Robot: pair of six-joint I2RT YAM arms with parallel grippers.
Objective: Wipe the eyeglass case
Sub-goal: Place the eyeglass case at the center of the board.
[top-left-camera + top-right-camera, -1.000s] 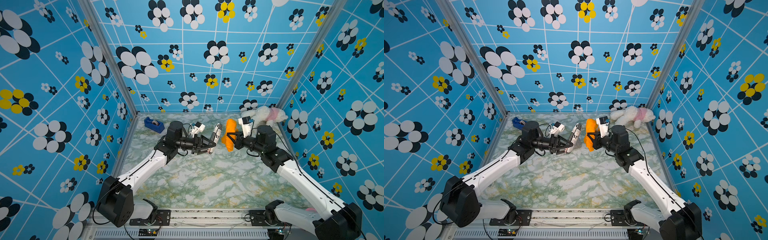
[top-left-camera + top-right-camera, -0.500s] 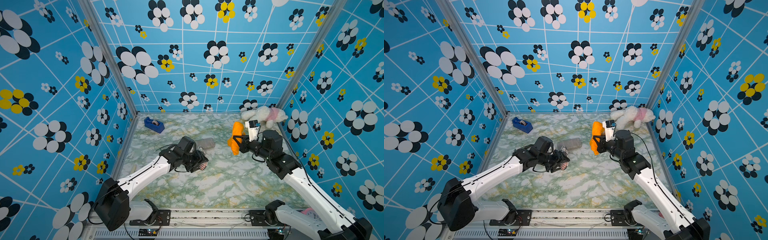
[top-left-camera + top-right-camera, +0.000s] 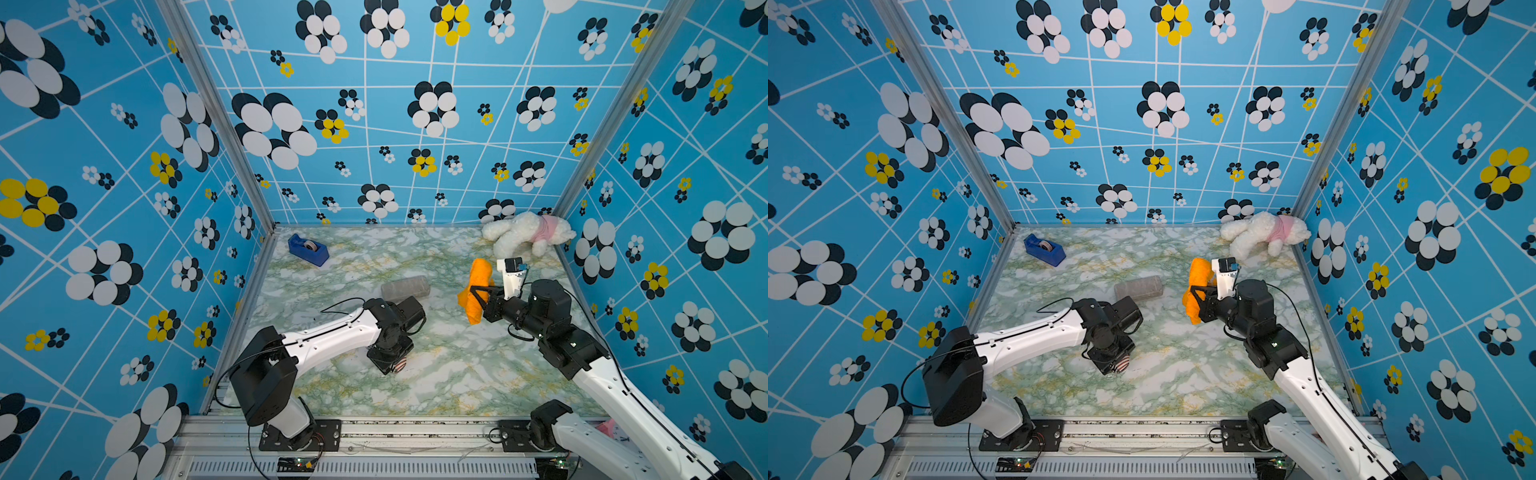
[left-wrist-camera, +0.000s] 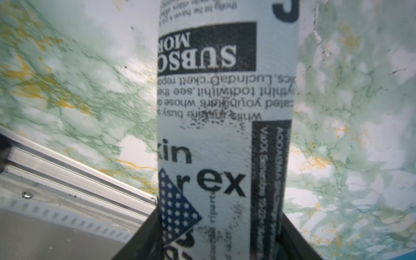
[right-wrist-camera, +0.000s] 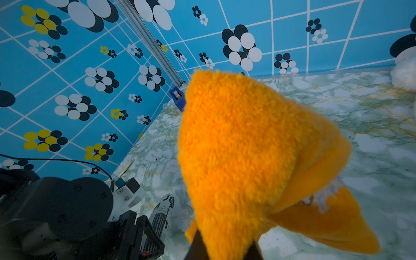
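1. The left fingers (image 4: 144, 238) are closed on the eyeglass case (image 4: 225, 112), one finger on each long side. The case is white with black newspaper print.
2. In both top views the left arm points down over the front centre of the tabletop (image 3: 457, 374). Only a striped end of the case (image 3: 400, 366) shows beneath the wrist. Whether the case touches the tabletop cannot be told.
3. The right fingers (image 3: 484, 299) are clamped on a fluffy orange cloth (image 3: 480, 270). The cloth is held up off the tabletop, on the right side.
4. The cloth and the case are well apart, with bare tabletop between them.
5. A grey container (image 3: 405, 288) lies flat just behind the left wrist, and nothing grips it.
6. A blue tape dispenser (image 3: 308, 249) sits near the rear left corner.
7. A white plush toy (image 3: 523, 235) with a pink garment lies in the rear right corner, against the wall
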